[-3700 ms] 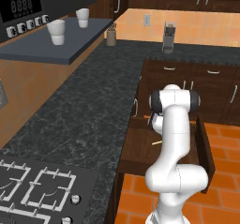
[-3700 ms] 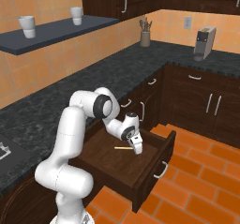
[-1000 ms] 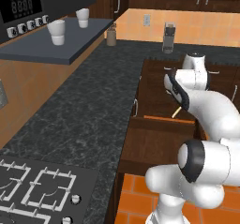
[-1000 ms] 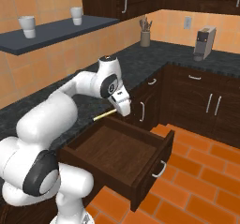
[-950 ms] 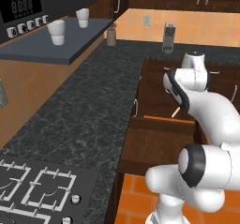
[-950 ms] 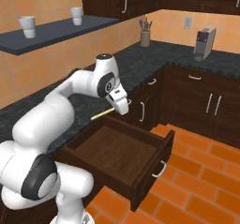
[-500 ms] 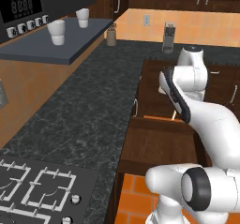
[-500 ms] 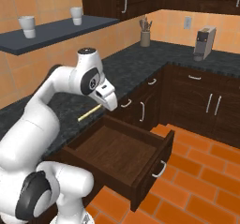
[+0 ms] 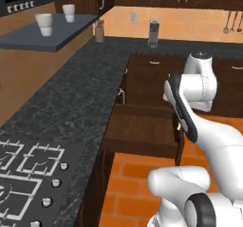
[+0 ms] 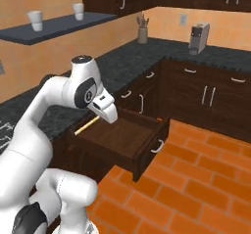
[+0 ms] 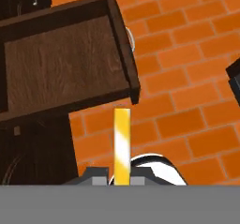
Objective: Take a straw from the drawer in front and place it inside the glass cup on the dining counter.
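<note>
Orange brick floor (image 11: 187, 78) below open drawer (image 10: 125, 137); hand view: fingers (image 11: 122, 181) clamp straw (image 11: 122, 143).

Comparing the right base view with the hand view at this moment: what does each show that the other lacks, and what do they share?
Right base view alone: the black granite worktop, two white cups on a dark shelf, a coffee machine, a utensil holder, and the arm with its gripper raised above the drawer.

Hand view alone: the straw's end-on length between the fingertips, over the brick floor.

Both: the open, empty drawer, its silver handle, the orange brick floor, and the straw.
</note>
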